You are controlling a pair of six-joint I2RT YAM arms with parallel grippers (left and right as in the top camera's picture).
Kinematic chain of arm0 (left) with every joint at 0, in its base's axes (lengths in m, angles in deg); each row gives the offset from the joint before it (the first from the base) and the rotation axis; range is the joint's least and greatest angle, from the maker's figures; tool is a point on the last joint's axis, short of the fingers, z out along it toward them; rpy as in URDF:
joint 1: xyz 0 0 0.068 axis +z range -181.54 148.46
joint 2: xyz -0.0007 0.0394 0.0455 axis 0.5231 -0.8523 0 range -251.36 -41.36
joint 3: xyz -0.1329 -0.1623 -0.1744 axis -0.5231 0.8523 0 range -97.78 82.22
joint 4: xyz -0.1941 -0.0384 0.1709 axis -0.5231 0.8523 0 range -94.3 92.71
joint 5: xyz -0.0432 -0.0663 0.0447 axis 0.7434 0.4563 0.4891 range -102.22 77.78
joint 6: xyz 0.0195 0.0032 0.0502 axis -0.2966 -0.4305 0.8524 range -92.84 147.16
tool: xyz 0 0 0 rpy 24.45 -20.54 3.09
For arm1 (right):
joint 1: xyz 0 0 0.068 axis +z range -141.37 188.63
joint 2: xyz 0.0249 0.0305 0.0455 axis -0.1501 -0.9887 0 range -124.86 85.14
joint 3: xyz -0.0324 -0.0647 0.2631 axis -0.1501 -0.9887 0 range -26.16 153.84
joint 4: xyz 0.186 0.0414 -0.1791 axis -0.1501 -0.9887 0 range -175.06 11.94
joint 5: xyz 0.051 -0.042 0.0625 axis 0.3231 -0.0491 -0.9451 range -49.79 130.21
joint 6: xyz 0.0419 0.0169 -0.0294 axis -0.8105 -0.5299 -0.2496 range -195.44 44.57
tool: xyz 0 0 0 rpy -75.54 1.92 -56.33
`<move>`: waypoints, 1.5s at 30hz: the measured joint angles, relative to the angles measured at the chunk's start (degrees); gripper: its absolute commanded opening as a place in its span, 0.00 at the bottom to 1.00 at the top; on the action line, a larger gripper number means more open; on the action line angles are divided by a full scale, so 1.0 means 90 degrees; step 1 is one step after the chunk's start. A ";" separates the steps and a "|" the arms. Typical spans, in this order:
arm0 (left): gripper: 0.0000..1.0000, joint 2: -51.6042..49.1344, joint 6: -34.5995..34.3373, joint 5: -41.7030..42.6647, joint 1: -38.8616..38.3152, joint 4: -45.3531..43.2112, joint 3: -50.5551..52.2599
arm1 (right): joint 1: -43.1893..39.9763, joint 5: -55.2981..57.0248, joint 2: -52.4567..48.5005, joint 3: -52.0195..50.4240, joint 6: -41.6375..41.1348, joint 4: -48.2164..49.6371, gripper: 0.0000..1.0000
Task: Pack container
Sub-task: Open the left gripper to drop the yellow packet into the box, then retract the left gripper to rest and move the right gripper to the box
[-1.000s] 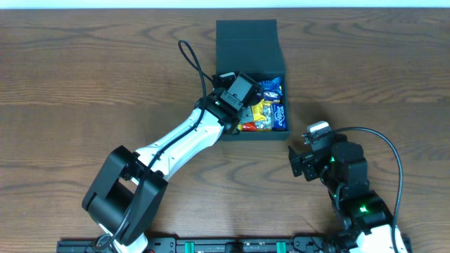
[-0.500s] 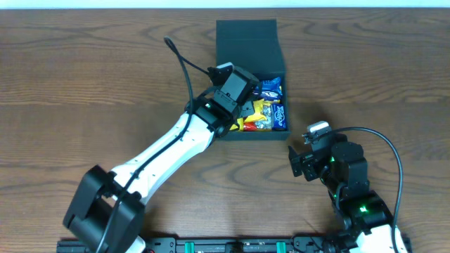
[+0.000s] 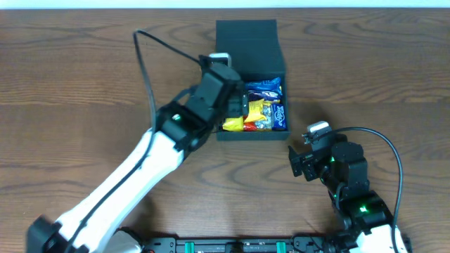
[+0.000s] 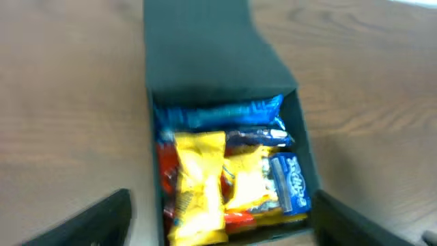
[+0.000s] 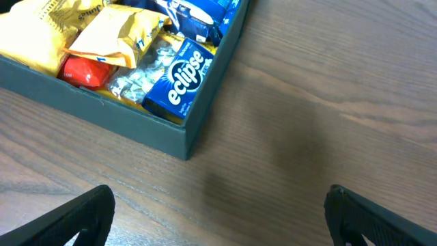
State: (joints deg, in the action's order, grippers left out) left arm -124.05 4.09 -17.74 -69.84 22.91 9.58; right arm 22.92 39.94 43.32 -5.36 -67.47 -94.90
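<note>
Over the container (image 3: 247, 43), set far-centre on the table (image 3: 84, 84) with its lid folded back for loading, the left gripper (image 3: 238, 107) hovered, jaws wide apart above the snack packets (image 3: 266, 112). The right gripper (image 3: 301, 163) sat near its corner, jaws also apart and empty, likely keeping clear.

Matt dark cardboard container (image 3: 246, 35), glossy crinkled foil snack packets (image 3: 259, 111), smooth wood-grain table (image 3: 84, 70)
</note>
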 measured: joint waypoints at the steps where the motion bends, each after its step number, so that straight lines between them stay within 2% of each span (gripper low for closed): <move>1: 0.95 0.0136 0.0476 -0.0010 0.0000 0.0000 0.0000 | 0.0000 0.0002 0.0000 0.0002 0.0000 -0.0002 0.99; 4: 0.95 0.0483 0.2035 -0.0010 0.0000 0.0005 0.0000 | 0.0000 0.0000 -0.0002 0.0002 -0.0002 0.0000 0.99; 7: 0.95 0.0653 0.2892 0.0000 0.0000 0.0078 0.0000 | 0.0000 0.0002 -0.0002 0.0002 -0.0002 0.0000 0.99; 10: 0.95 0.0901 0.3339 0.0134 0.0049 0.0398 0.0002 | 0.0000 0.0002 -0.0002 0.0002 0.0000 0.0002 0.99; 15: 0.95 0.1523 0.3196 0.0838 0.0709 0.0651 0.0002 | 0.0000 0.0000 0.0000 0.0002 0.0000 0.0000 0.99; 19: 0.95 0.2127 0.3145 0.2047 0.1707 0.0758 -0.0002 | 0.0000 0.0000 -0.0002 0.0000 0.0000 0.0000 0.99; 22: 0.95 0.2659 0.3444 0.2492 0.2480 0.1423 -0.0024 | 0.0000 0.0000 0.0000 0.0002 0.0000 0.0000 0.99; 28: 0.95 0.3432 0.3939 0.2038 0.3619 0.3225 -0.0044 | 0.0000 0.0002 0.0000 0.0000 -0.0002 -0.0005 0.99; 41: 0.95 0.6193 0.4413 0.2312 0.3716 0.4209 -0.0034 | 0.0000 0.0002 0.0000 0.0002 0.0000 -0.0002 0.99; 45: 0.95 0.6926 0.4444 0.2511 0.3716 0.4192 0.0432 | 0.0000 0.0002 -0.0002 0.0002 0.0000 0.0000 0.99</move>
State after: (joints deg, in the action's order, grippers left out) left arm -61.72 44.08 4.86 -36.40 60.63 13.47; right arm 22.92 39.96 43.29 -5.34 -67.47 -94.90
